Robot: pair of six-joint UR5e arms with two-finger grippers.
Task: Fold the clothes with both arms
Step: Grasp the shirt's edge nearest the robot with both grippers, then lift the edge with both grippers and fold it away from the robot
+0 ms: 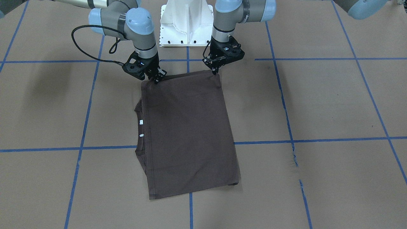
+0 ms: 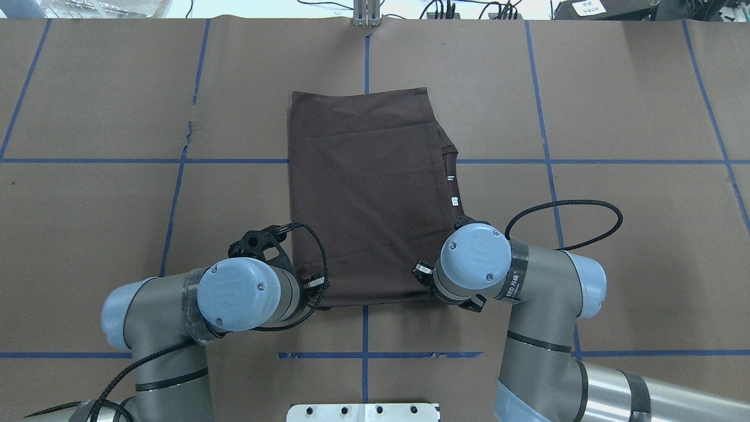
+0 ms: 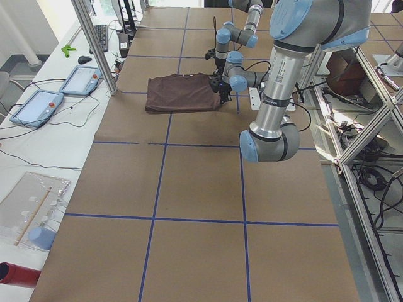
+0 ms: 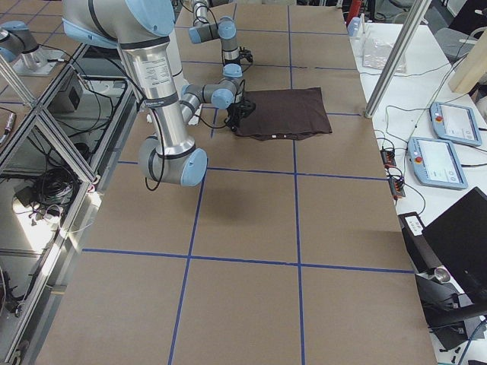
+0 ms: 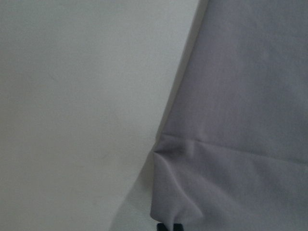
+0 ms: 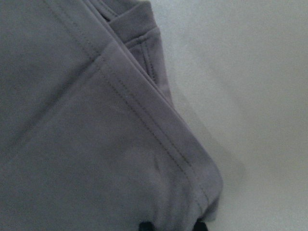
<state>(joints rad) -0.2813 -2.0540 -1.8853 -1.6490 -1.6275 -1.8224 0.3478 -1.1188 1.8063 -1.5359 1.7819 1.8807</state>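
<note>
A robotics lab: teach pendants (image 4: 447,122) beside the blue-taped, paper-covered surface (image 4: 243,220), aluminium framing (image 4: 396,57), loose cables (image 4: 44,185).

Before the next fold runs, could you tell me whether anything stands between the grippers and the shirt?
Nothing visible does. The left gripper and the right gripper sit at the two corners of the shirt nearest the robot, and the wrist views show only cloth there.

Seen from overhead, the T-shirt (image 2: 363,193) lies at the table's (image 2: 615,234) middle, its collar (image 2: 450,153) on the 3 o'clock side. The left gripper (image 1: 217,70) is at its 7 o'clock corner and the right gripper (image 1: 158,78) at its 5 o'clock corner. The pedestal base (image 2: 363,412) stands at 6 o'clock.
</note>
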